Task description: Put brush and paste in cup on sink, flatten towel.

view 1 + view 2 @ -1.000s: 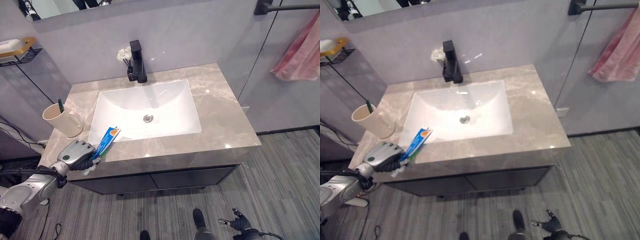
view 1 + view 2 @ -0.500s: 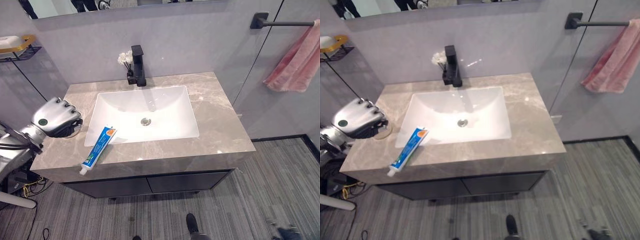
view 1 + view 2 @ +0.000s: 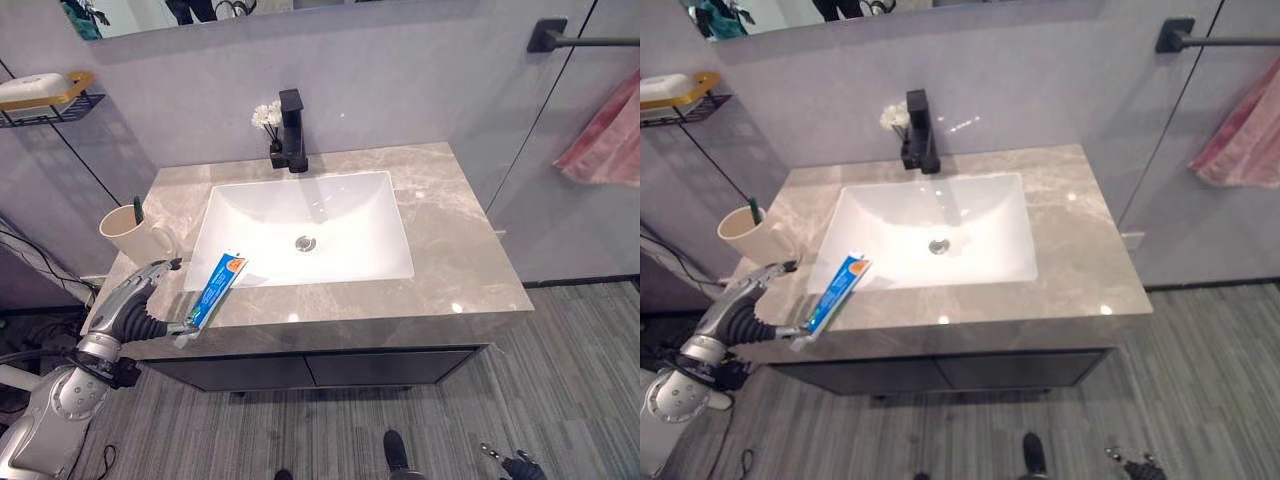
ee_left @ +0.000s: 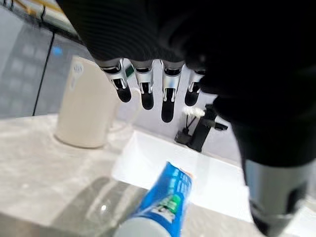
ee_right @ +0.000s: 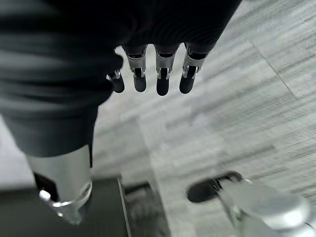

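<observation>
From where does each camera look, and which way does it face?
Eye views: on the head, looking down at the sink, tube, cup and left hand.
Left wrist view: looks along open fingers over the tube towards cup and tap.
Right wrist view: looks along the right hand down at the floor.
Shared: tube, cup, tap.

Grey marble counter (image 3: 460,255) with a white rectangular basin (image 3: 310,235) recessed at its centre. Black faucet (image 3: 291,130) upright on the rear edge behind the basin, small white flowers (image 3: 265,115) just beside it on the left. Cream cup (image 3: 130,233) upright at the left end, a dark-green brush (image 3: 138,207) standing in it. Blue paste tube (image 3: 215,288) flat on the front-left part, lying diagonally, cap at the front edge, tail near the basin rim.
</observation>
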